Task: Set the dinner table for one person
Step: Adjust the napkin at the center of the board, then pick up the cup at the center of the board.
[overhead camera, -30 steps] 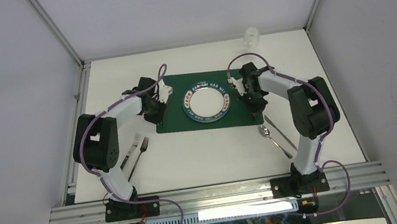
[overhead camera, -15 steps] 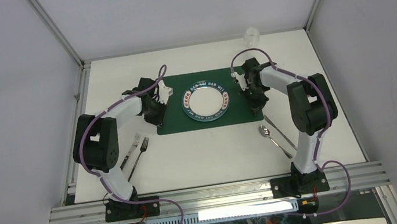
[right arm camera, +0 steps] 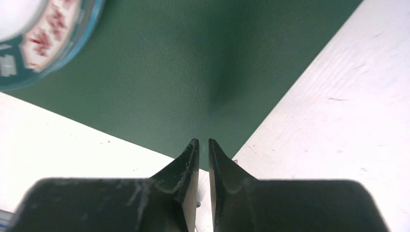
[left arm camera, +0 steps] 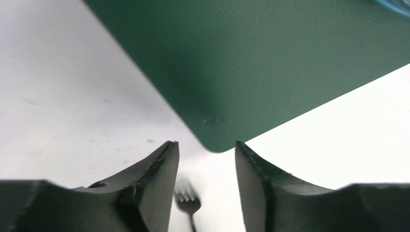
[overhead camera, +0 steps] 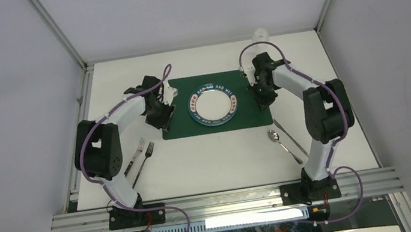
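Finishing with the dark green rectangular placemat (left arm camera: 270,63) on the large plain white bench (overhead camera: 221,156), by the look: left jaws apart, mat corner just ahead; right jaws barely apart, empty, at its edge. Next, probably: silver metal fork (left arm camera: 188,205) behind left jaws, needing a low pinch.

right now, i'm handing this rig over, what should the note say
Left gripper: jaws open, at near left corner of dark green rectangular placemat.
Right gripper: jaws almost shut at its near right corner; grip unclear.
Done: blue-rimmed round plate on placemat.
To do: two metal forks lie left of it, metal spoon and knife right, clear glass at far edge of white table.
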{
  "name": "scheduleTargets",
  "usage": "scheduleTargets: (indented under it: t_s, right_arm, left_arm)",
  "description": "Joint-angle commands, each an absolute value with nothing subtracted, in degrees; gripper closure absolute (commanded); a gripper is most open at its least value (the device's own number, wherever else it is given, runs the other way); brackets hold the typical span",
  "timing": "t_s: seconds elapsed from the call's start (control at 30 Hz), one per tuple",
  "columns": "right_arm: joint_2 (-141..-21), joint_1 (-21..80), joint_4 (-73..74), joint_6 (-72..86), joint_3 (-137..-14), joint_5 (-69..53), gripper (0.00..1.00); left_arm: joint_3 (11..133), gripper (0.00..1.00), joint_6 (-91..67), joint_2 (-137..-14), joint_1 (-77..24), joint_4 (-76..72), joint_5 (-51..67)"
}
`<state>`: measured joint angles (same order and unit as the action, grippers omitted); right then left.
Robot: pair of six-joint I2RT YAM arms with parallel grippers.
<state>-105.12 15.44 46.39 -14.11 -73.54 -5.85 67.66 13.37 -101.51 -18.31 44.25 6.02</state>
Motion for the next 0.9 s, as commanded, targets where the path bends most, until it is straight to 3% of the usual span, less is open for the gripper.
scheduleTargets:
  t_s: [0.0, 0.17, 0.33, 0.4, 0.67, 0.87]
  right_arm:
    - [-99.31, 15.13, 47.96, -15.62, -81.48, -7.35, 0.84]
    - [-97.30, 14.75, 52.19, -15.81, -88.18, -3.04, 0.77]
    - [-98.76, 10.46, 54.30, -14.22, -97.99, 0.11, 0.45]
    - [-101.85, 8.62, 56.93, -13.46, -104.04, 1.41, 0.40]
    - [-119.66, 5.46, 68.82, -13.78, -135.73, 3.92, 0.35]
    - [-117.93, 4.89, 60.18, -14.02, -130.78, 2.57, 0.38]
  left_arm:
    - [78.49, 0.48, 14.92, -96.06, -17.75, 52.03, 2.42]
    - [85.89, 0.27, 15.24, -93.60, -17.71, 55.22, 0.54]
    - [89.15, 0.16, 15.41, -92.14, -17.39, 55.10, -2.66]
    - [90.18, 0.14, 15.12, -92.03, -17.29, 54.95, -3.35]
    - [92.16, 0.11, 13.82, -92.07, -16.88, 54.39, -5.14]
    - [88.57, 0.11, 12.97, -89.73, -16.91, 53.47, -4.06]
